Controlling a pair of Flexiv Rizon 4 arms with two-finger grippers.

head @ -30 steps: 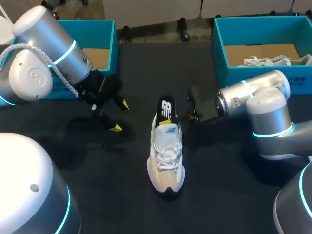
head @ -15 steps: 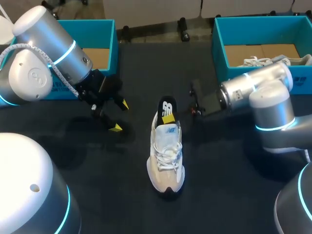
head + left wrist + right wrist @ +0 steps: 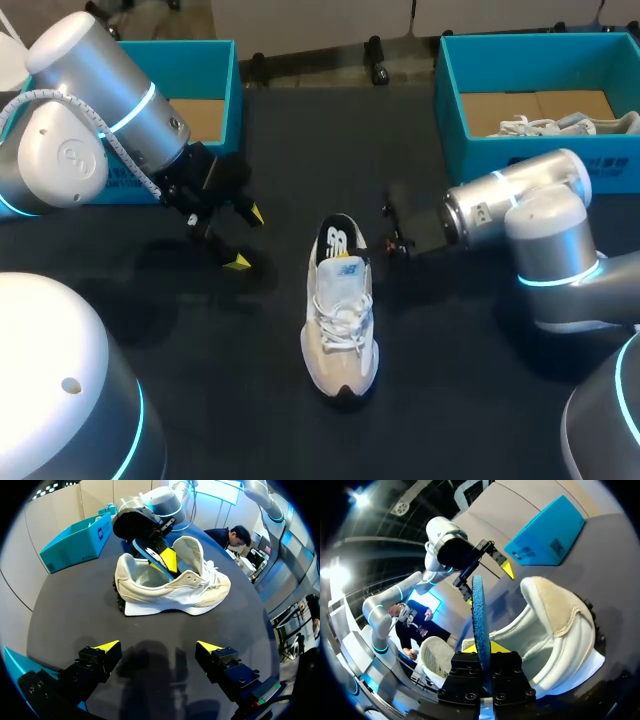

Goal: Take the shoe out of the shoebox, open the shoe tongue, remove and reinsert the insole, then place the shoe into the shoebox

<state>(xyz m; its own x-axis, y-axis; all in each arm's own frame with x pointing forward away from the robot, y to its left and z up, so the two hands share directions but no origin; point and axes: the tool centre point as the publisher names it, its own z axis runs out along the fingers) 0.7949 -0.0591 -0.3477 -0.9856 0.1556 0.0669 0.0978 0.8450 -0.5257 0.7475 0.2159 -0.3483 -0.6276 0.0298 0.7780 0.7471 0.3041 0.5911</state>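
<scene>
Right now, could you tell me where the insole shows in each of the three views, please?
Head view: the insole stands black out of the shoe's heel end.
Left wrist view: a blue strip slanting into the shoe's opening, ahead of the open left gripper.
Right wrist view: edge-on, held between the right gripper's fingers.
Shared landmark: the white shoe.

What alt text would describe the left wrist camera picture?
A white shoe stands on a dark table with its tongue lifted, and the right tool holds a blue insole at its opening. Nearer the camera, the left tool is open and empty, its yellow-tipped fingers short of the shoe.
</scene>
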